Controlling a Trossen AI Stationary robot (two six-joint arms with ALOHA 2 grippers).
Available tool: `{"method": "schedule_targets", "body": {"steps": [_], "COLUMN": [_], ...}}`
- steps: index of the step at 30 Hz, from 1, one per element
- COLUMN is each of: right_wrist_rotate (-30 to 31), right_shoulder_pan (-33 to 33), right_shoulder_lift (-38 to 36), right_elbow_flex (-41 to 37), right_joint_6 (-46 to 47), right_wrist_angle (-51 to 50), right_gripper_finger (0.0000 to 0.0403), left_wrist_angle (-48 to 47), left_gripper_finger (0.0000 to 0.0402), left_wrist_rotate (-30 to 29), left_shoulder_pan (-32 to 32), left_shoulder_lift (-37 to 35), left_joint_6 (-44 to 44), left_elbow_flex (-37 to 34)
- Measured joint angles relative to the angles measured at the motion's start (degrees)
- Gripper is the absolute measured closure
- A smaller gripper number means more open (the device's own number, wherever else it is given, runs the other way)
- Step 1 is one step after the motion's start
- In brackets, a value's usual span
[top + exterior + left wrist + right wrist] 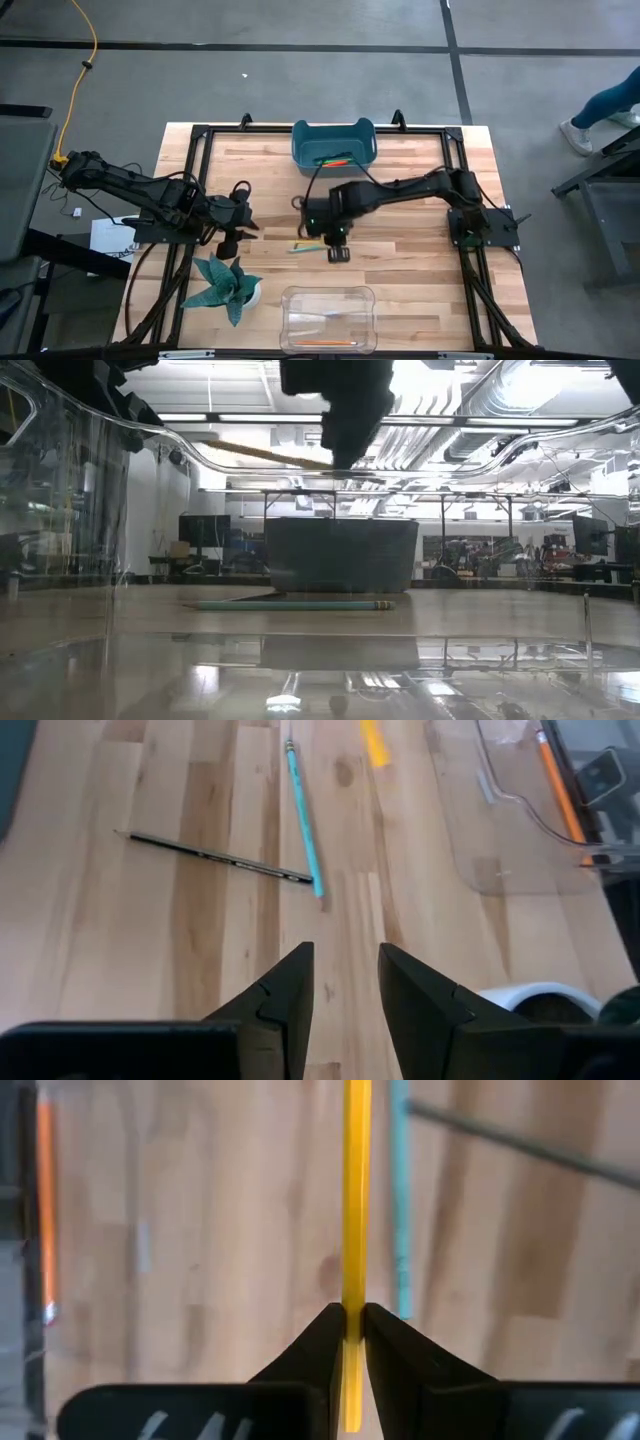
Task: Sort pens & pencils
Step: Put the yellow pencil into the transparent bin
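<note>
My right gripper [353,1318] is shut on a yellow pencil [356,1190] above the table's middle, between the blue bin and the clear container. In the low view that pencil [265,454] hangs in the air under the gripper [345,430]. A teal pencil [303,815] and a dark pencil [215,857] lie flat on the wood beside it. An orange pencil [560,790] lies in the clear container [328,318]. The green and red pens [335,160] lie in the blue bin [335,143]. My left gripper [343,975] is open, high over bare wood, left of the pencils. My right gripper pinches the yellow pencil's shaft [354,1295] between its two fingers, near one end. The fingers come from above, pointing down, and lie across the pencil. The pencil is lifted clear of the table, nearly level, with its long part [240,450] sticking out to one side.
A potted plant [228,285] stands at the near left, close to my left arm. The clear container sits at the table's near edge and its wall fills the low view. The blue bin stands at the far edge. A person's leg [600,105] shows beyond the table's right.
</note>
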Motion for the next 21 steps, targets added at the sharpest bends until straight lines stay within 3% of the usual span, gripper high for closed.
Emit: {"method": "schedule_targets", "body": {"steps": [11, 21], "right_wrist_rotate": [-1.88, -3.17], "right_shoulder_pan": [10.91, 15.29], "right_shoulder_lift": [0.00, 0.00], "right_elbow_flex": [0.00, 0.00], "right_joint_6": [6.78, 11.26], "right_wrist_angle": [2.41, 6.70], "right_gripper_finger": [0.0369, 0.0369], "left_wrist_angle": [0.48, 1.21], "left_gripper_finger": [0.0298, 0.0298], "left_wrist_rotate": [1.21, 1.18], "left_shoulder_pan": [0.00, 0.00], "left_shoulder_lift": [0.00, 0.00], "left_joint_6": [-2.84, -4.99], "left_elbow_flex": [0.00, 0.00]}}
